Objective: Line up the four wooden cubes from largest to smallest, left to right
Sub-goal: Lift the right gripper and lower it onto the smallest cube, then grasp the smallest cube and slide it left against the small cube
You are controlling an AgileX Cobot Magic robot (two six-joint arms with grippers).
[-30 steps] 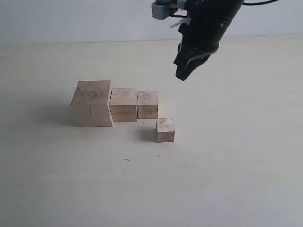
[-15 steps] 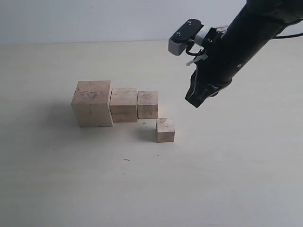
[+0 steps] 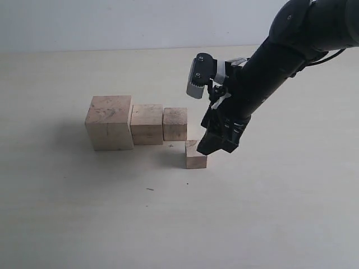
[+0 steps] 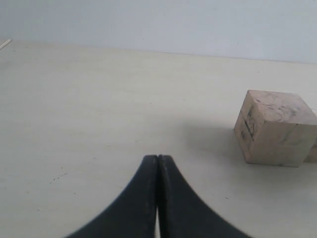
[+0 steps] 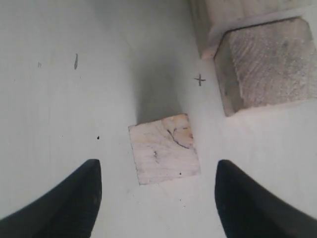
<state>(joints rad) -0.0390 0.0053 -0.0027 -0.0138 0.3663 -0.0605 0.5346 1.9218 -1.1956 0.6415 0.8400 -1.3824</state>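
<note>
step: picking up the small cube [image 3: 196, 154]; it lies centre frame, below-right of the row, off line
row: large cube [image 3: 109, 122], second cube [image 3: 147, 124], third cube [image 3: 175, 124] touching, left of centre
right gripper [image 3: 213, 147]: spread, just above the small cube; holds nothing
left gripper [image 4: 157, 198]: pressed together, empty
next: lower, pinch, set it right of third cube
room: open table [image 3: 280, 213] at right of frame; third cube's edge close
</note>
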